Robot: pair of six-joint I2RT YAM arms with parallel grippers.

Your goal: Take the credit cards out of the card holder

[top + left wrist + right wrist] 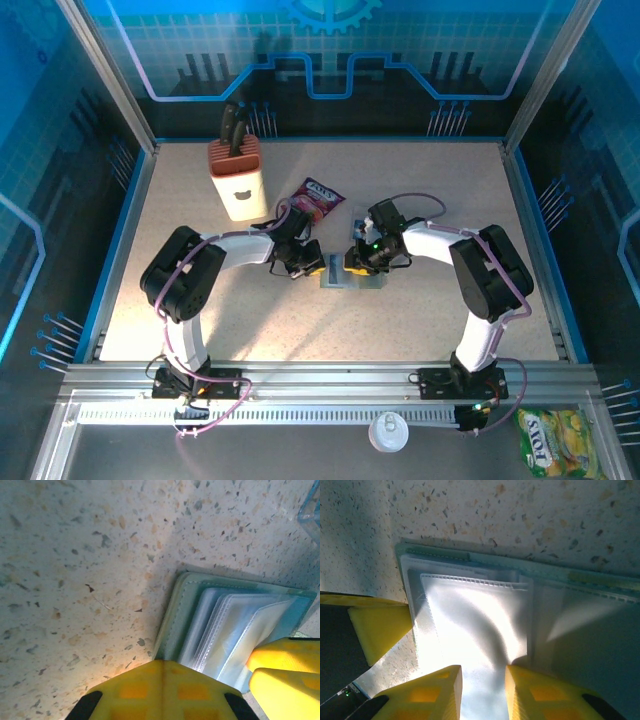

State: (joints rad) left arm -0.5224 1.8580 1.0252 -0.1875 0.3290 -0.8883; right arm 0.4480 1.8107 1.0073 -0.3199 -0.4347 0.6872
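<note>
**Top external view.** Both arms meet at the middle of the table, over the card holder, which lies open and flat. The left gripper stands at its left edge and the right gripper over its right part. Keep the snack packet and the knife block out of the working path; the packet is close to the holder, the block well apart from it.

**Left wrist view.** The left gripper is fully closed and its tip bears on the near edge of the card holder as a hold-down. Maintain this downward pressure so the holder does not slide or lift. The right arm's yellow fingers rest on the clear sleeves just beside it.

**Right wrist view.** The right gripper shows a narrow gap between its fingers, set over a clear sleeve of the card holder. Whether it pinches anything cannot be told, and glare hides any credit cards. Judgement: grip one card edge only, not the sleeve, and draw it parallel to the pocket opening, away from the left gripper's finger.
</note>
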